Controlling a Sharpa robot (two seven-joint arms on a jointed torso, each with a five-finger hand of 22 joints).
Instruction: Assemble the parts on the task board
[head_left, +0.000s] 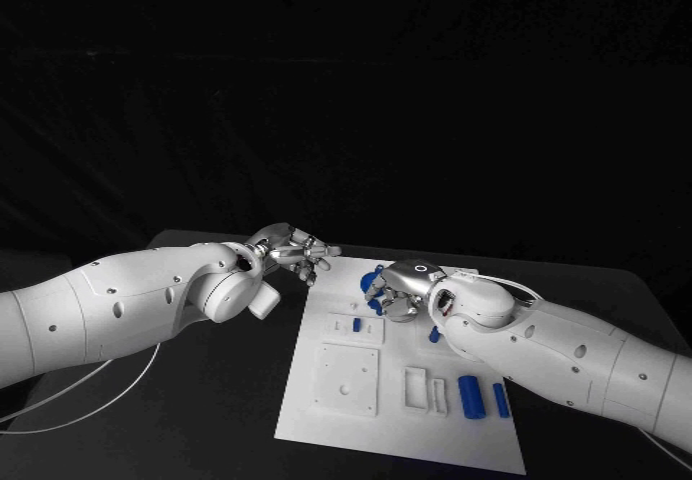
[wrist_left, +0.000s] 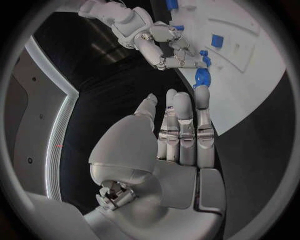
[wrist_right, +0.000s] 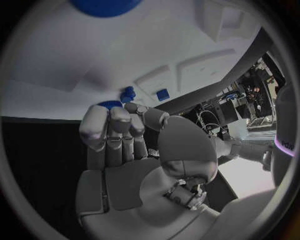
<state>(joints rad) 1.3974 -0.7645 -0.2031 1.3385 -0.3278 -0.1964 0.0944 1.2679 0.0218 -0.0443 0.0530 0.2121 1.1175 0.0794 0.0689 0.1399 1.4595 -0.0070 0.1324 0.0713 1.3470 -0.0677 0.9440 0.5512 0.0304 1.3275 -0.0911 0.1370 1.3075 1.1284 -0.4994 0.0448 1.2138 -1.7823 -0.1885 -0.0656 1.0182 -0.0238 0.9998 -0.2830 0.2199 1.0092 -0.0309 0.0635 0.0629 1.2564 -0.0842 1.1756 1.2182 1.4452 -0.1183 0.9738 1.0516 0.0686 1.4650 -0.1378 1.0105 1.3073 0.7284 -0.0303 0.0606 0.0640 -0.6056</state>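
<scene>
black tabletop (head_left: 202, 400) beneath and around the robot hands, thin pale cable (head_left: 87, 395) lying on it below the left robot hand's arm

Blue part (wrist_right: 110, 104) mostly hidden behind right hand (wrist_right: 122, 132) fingers.

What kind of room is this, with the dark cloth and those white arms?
Probably a robotics lab test bench: a black table carries a white task board with small blue parts, and dark curtains hang behind it.
</scene>
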